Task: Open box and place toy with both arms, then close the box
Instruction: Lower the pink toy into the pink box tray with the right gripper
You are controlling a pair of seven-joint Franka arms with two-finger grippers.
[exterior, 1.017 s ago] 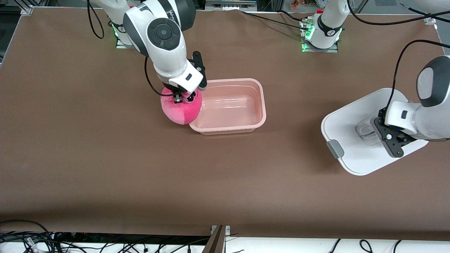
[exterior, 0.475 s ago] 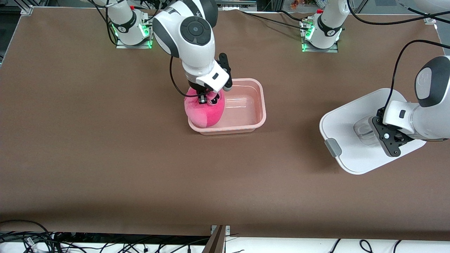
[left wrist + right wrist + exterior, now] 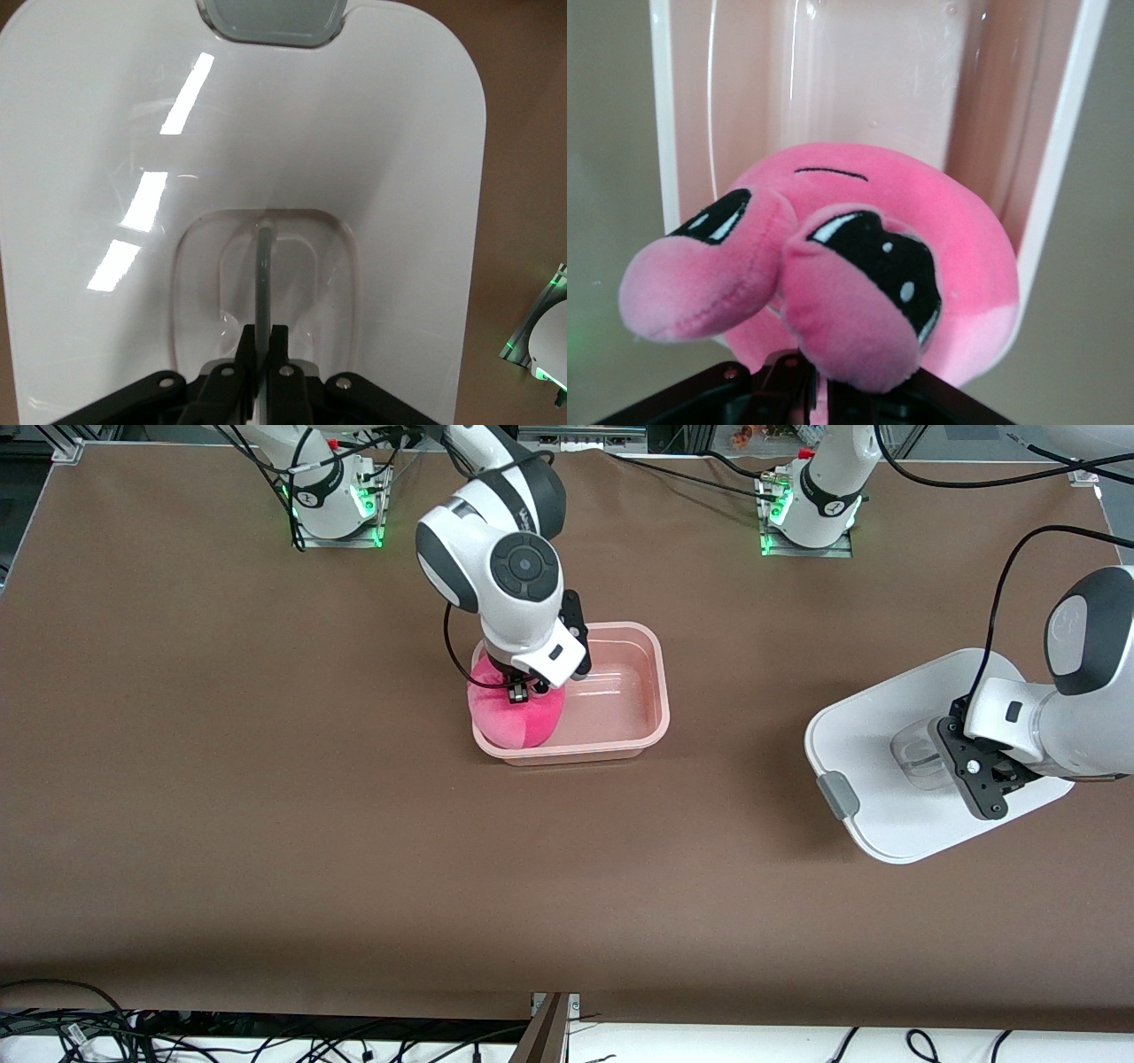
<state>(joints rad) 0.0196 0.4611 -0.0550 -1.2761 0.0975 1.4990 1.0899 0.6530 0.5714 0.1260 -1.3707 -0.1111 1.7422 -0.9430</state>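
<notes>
The right arm's black two-finger gripper [image 3: 521, 691] hung over the end of the translucent pinkish plastic tub [image 3: 638, 682] that lay toward the right arm's end of the brown-covered desk [image 3: 266, 824]. Its fingers were clamped on the top of the round hot-pink plush toy [image 3: 514, 717], bunching the fabric so that the dark sleepy eyes bulged in the right wrist view. The plush toy [image 3: 868, 266] sat partly inside the tub, its lower side at or just over the rim nearest the front camera; whether it touched the tub's floor could not be told. Gripping it from above probably let the arm lower it straight in without brushing the walls, and the rest of the tub's floor showed bare.

Well apart, toward the left arm's end of the desk, the rounded white plastic lid [image 3: 886, 779] was held tilted, one grey side clip [image 3: 838, 795] at its lower edge. The left arm's black gripper [image 3: 979, 775] had its fingers pinched on the clear recessed centre handle [image 3: 262, 266], as the left wrist view showed. Keeping the lid aside likely left the tub's mouth open for the toy, and kept the lid ready for closing. The left arm seemed to wait. The placing looked nearly done; release and closing remained.
</notes>
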